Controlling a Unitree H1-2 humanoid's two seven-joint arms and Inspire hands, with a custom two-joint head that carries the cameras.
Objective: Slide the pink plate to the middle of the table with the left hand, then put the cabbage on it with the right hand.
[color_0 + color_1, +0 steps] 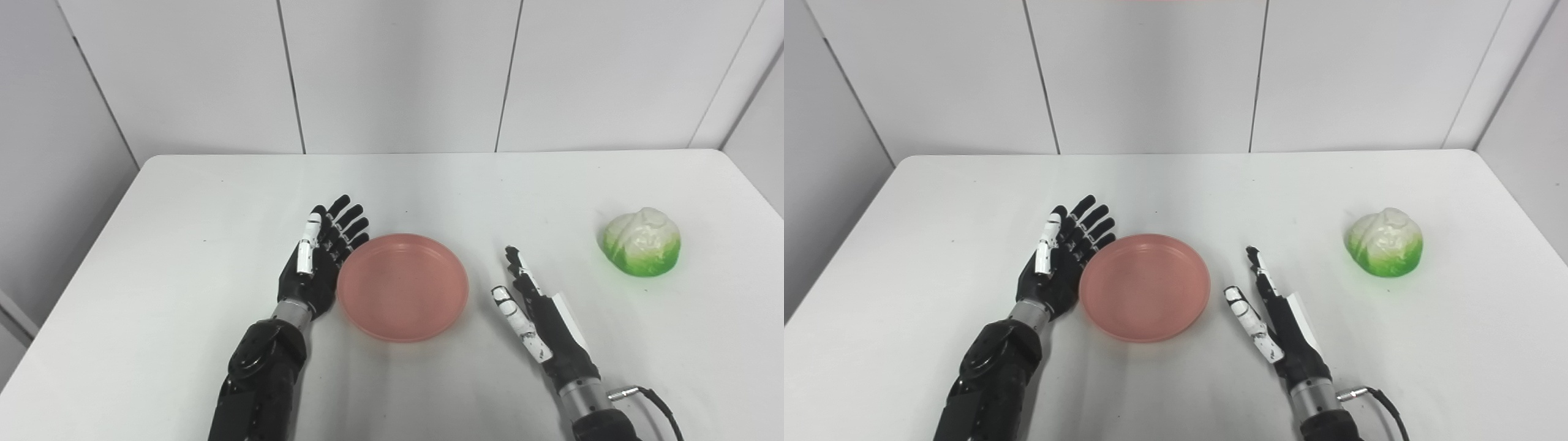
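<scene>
Since the left hand [318, 260] lies flat with its fingers spread against the left rim of the pink plate [402, 286], grasping nothing, we judge it placed there to push rather than lift. The plate sits near the middle of the white table [184, 245], so the slide looks about finished (we cannot confirm contact at the rim). To its right, the right hand [533, 312] stands edge-on, fingers extended and empty, just beside the plate and apparently waiting its turn. The cabbage [642, 241] rests farther right, well apart from both, not yet touched.
</scene>
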